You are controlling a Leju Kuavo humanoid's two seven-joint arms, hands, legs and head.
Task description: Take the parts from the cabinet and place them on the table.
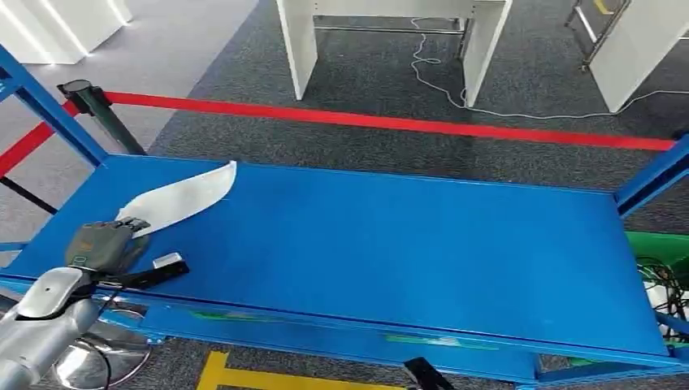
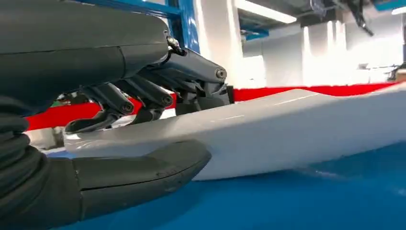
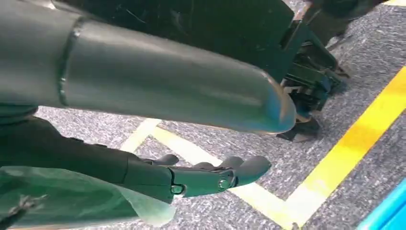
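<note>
While lying on table [image 1: 390, 244] | white part [image 1: 183, 197] | held by left hand [image 1: 101, 244]

I see a red barrier tape [image 1: 390, 122] stretched across grey carpet [image 1: 520, 81], clipped to a dark post [image 1: 101, 110]. Beyond it stands a white desk [image 1: 390, 32], a white cable [image 1: 431, 73] trailing beneath.

The table [image 1: 390, 252] runs across in front of the robot, and the curved part [image 1: 183, 197] lies on its far-left corner, flat on the top as far as I can tell. The left hand [image 1: 106, 244] sits at the part's near end, fingers over it and thumb under. Behind the table a barrier tape [image 1: 390, 122] stretches left to right from a post [image 1: 101, 114], with a desk [image 1: 390, 32] further back. The right hand [image 3: 201, 177] hangs over floor lines [image 3: 344, 148].
</note>
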